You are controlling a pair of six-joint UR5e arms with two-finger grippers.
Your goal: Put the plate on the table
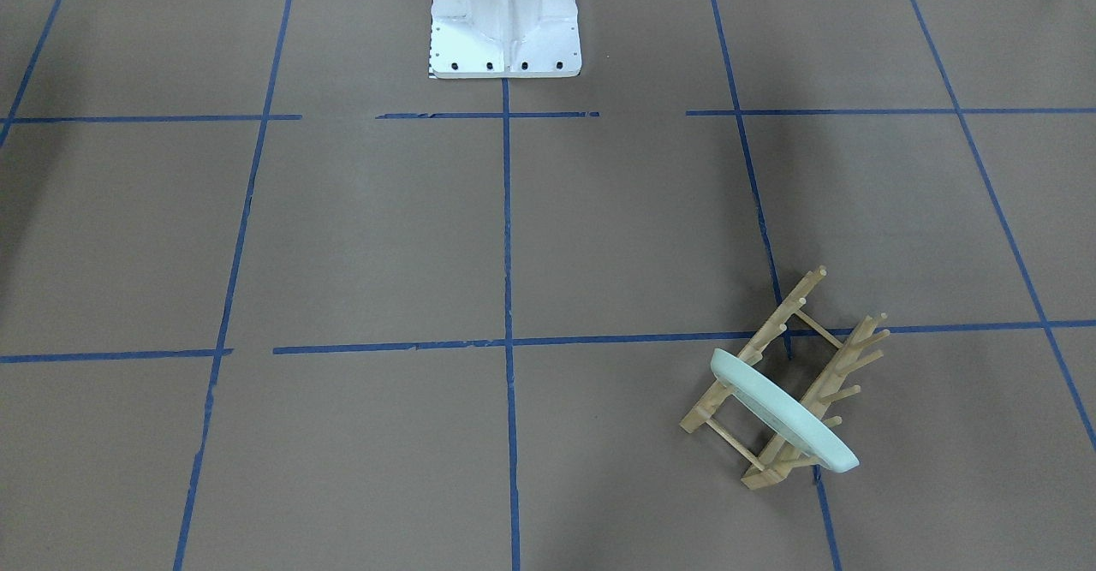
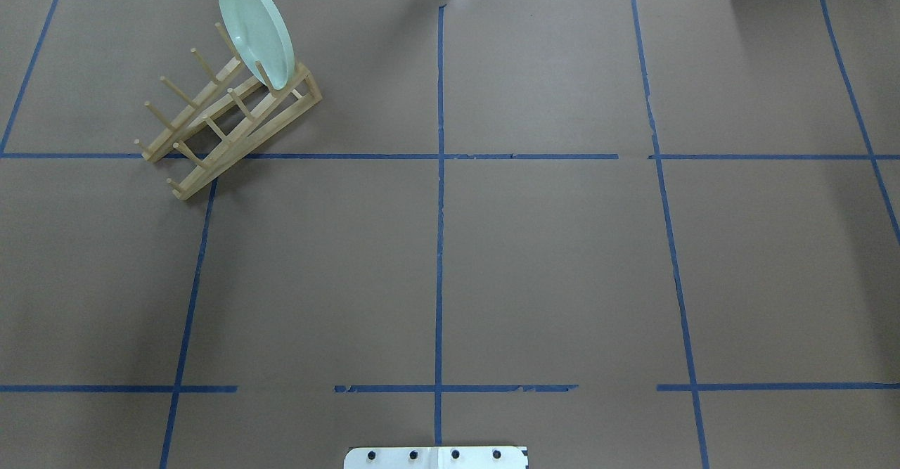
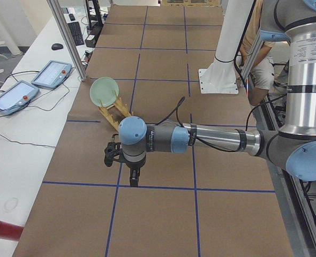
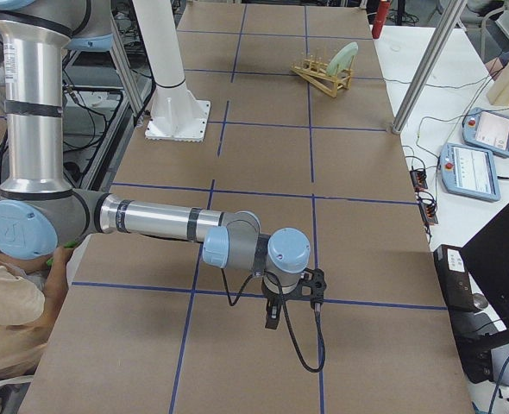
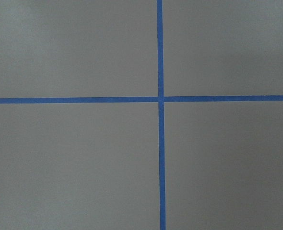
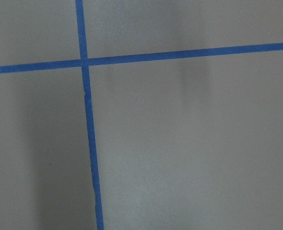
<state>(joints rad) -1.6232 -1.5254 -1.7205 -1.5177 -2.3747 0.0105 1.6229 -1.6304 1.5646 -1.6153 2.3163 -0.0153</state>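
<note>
The pale mint-green plate (image 2: 254, 29) stands on edge in the end slot of the wooden peg rack (image 2: 278, 114), at the table's far left. It also shows in the front-facing view (image 1: 783, 408), the left side view (image 3: 104, 91) and the right side view (image 4: 345, 56). The brown table (image 2: 548, 265) has blue tape lines. My left gripper (image 3: 133, 179) hangs over the table well short of the rack. My right gripper (image 4: 273, 315) hangs over the far right of the table. I cannot tell whether either is open or shut. Both wrist views show only bare table.
The white robot base (image 1: 505, 23) stands at the table's near middle edge. Tablets (image 3: 51, 74) and cables lie on the white bench beyond the far edge. A red cylinder (image 3: 2, 229) lies there too. A person (image 4: 13, 319) sits behind the robot.
</note>
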